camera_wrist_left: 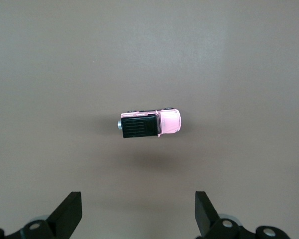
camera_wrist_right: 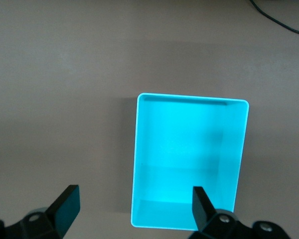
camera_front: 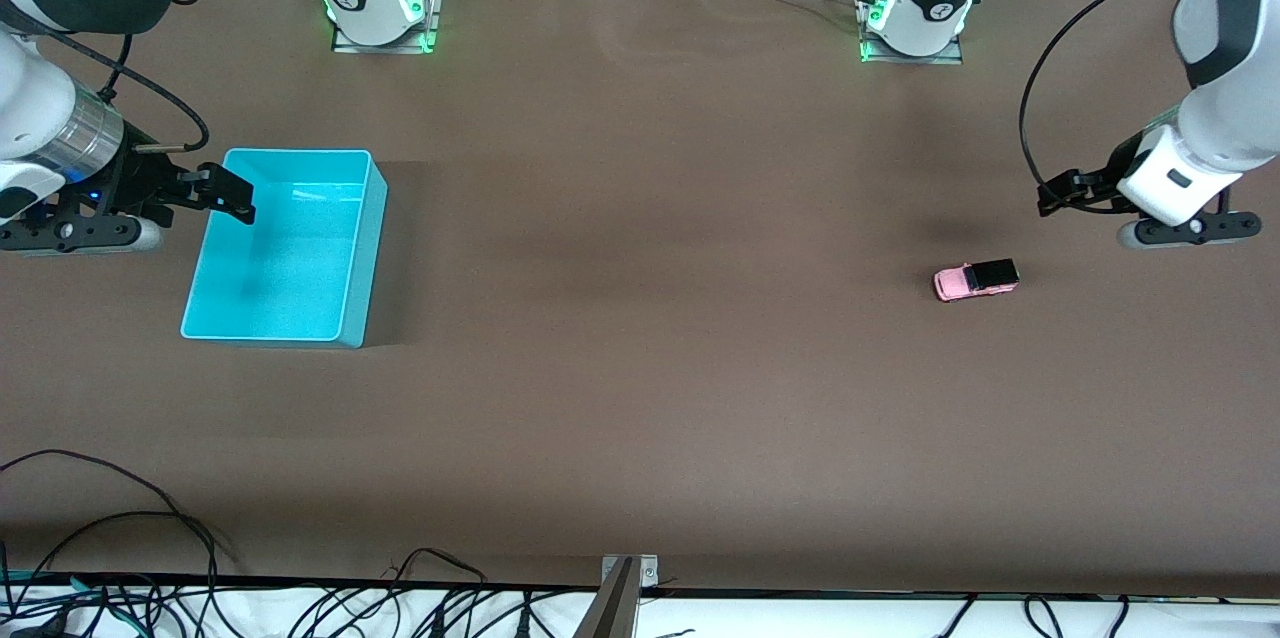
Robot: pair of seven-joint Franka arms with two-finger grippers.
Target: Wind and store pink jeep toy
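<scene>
Table: brown table (camera_front: 640,368), cables along its near edge.
Toy: pink jeep toy (camera_front: 976,279) on its wheels toward my left arm's end, untouched.
Bin: turquoise bin (camera_front: 372,248) toward my right arm's end.
Left gripper (camera_front: 1062,196): up over bare table near the toy, fingers apart.
Right gripper (camera_front: 230,194): over the bin's rim, fingers apart, holding nothing.
</scene>
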